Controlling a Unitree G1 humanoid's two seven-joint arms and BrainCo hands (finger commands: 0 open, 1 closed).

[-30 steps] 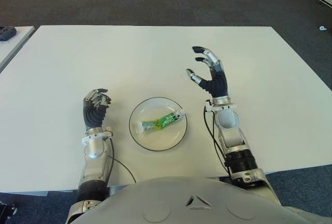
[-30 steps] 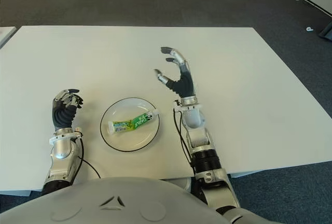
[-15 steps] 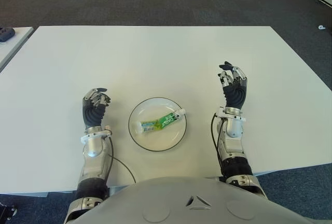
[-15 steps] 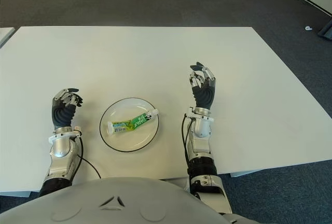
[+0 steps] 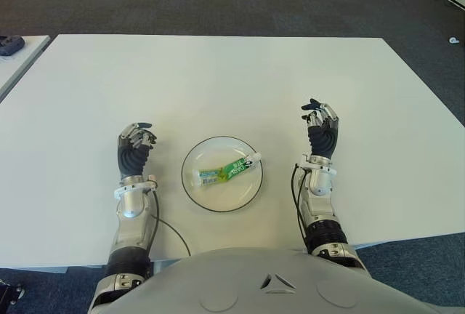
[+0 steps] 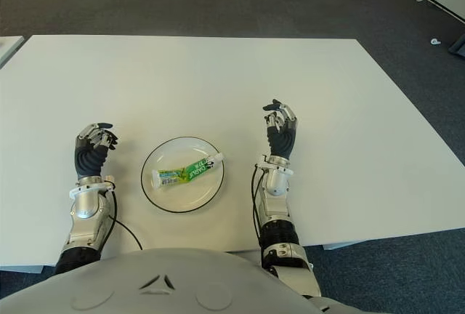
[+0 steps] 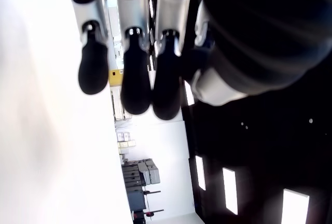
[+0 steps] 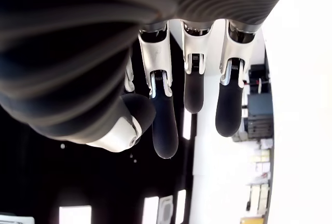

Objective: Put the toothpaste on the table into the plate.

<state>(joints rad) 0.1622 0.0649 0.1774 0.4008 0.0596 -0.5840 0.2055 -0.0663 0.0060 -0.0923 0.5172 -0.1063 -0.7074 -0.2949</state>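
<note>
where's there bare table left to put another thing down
Most of the white table is bare: the whole far half beyond the plate and both outer sides past the left hand and right hand. It is tight only in the near middle, where the plate holding the toothpaste sits between the hands.

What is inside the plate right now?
The toothpaste lies alone inside the plate, cap toward the right hand. The plate surface under the tube is hidden. Neither hand holds anything.
</note>
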